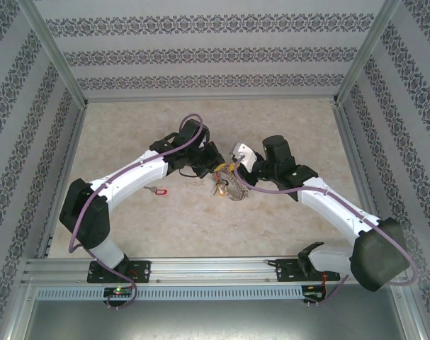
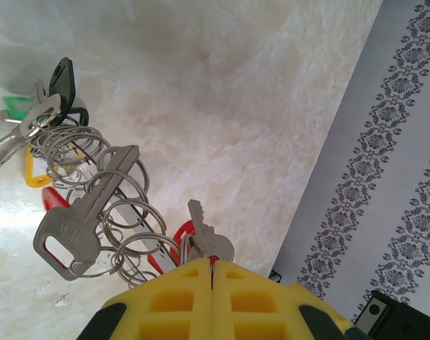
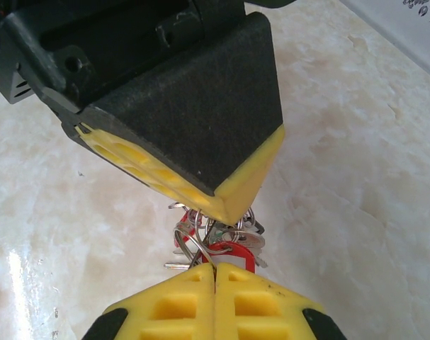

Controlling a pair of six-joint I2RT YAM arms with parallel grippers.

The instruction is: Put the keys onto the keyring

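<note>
Both fully closed, the left fingers (image 2: 179,304) and right fingers (image 3: 261,312) seem to pinch the grey looped metal ring (image 1: 233,190) between them, probably steadying it; a red-tagged silver key (image 1: 156,190) lies at its nine o'clock.

Illumination bright, even and diffuse in all three views; shadows soft and faint. Glare: a washed-out white patch on the table (image 2: 16,241) at the lower left of the left wrist view, and a bright streak at the lower left of the right wrist view. Focus: keyring (image 2: 94,191) crisp; yellow fingers (image 2: 172,308) at that frame's bottom edge soft; keys (image 3: 225,237) in the right wrist view slightly blurred. Top view mildly grainy, small objects poorly resolved.
</note>
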